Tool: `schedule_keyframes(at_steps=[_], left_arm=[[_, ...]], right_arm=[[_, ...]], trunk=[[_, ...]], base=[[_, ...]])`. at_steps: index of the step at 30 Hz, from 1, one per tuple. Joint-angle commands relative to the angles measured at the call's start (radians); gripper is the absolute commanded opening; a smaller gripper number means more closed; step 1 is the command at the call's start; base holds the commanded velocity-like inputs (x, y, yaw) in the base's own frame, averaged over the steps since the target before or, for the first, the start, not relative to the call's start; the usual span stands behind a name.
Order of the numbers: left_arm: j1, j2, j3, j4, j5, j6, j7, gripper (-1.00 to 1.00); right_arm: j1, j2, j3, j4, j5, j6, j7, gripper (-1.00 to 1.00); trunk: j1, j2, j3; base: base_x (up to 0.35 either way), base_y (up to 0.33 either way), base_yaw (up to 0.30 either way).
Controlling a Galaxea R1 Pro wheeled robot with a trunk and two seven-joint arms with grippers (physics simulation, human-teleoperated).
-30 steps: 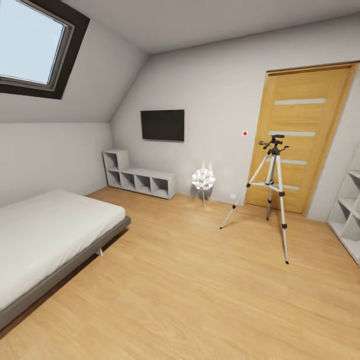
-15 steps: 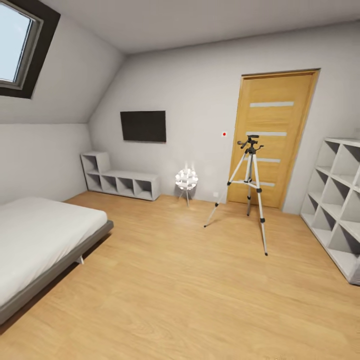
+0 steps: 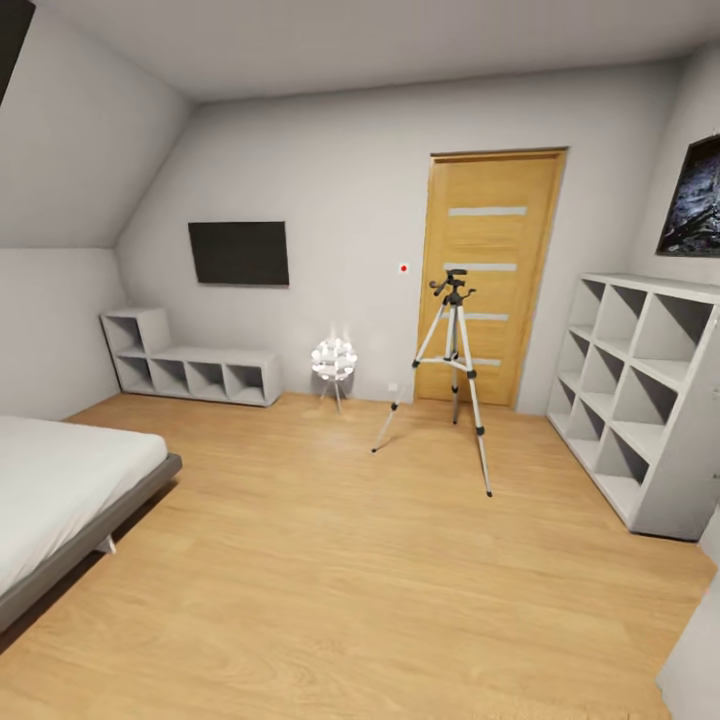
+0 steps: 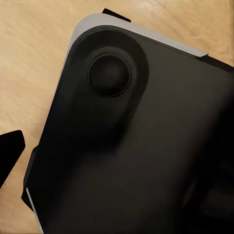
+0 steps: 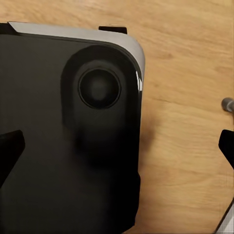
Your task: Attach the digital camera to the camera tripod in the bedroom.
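The camera tripod (image 3: 451, 375) stands upright on the light wood plank floor (image 3: 330, 560) of the bedroom, its three silver legs splayed and its black head and pan handle at the top, just in front of the wooden door (image 3: 489, 275) in the far wall. Just beside it toward the bed side is a small white floor lamp (image 3: 334, 362) on thin legs, and beyond that a low white shelf unit (image 3: 190, 365) sits against the wall under a dark wall screen (image 3: 239, 253). A tall white cube shelf (image 3: 640, 385) lines the wall on the other side of the tripod, with a dark picture (image 3: 695, 200) hung above it. The corner of a grey bed (image 3: 60, 500) with a pale mattress shows nearer to the robot, well apart from the tripod. Down at the left arm, the wrist camera looks onto a black rounded panel of the robot's base (image 4: 141, 146) with a round boss, the plank floor beyond it; one dark fingertip (image 4: 10, 151) pokes in at the edge, holding nothing that I can see, and I cannot tell how wide the fingers stand. At the right arm a similar black base panel (image 5: 68, 141) lies under the gripper, with dark fingertips (image 5: 9, 151) showing at opposite edges of the view, spread wide apart with only panel and floor between them.
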Motion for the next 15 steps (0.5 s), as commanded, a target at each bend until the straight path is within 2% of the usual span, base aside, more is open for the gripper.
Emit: schedule_keyframes(at_steps=[1, 15], left_arm=[[0.000, 0.000, 0.000, -0.001, 0.005, -0.001, 0.000, 1.00], [0.000, 0.000, 0.000, -0.001, 0.005, -0.002, 0.000, 1.00]], right_arm=[[0.000, 0.000, -0.001, 0.000, 0.004, -0.002, -0.001, 1.00], [0.000, 0.000, 0.000, 0.000, 0.005, -0.002, -0.001, 1.00]], trunk=[[0.000, 0.000, -0.001], [0.000, 0.000, -0.001]], base=[[0.000, 0.000, -0.287], [0.000, 0.002, -0.288]])
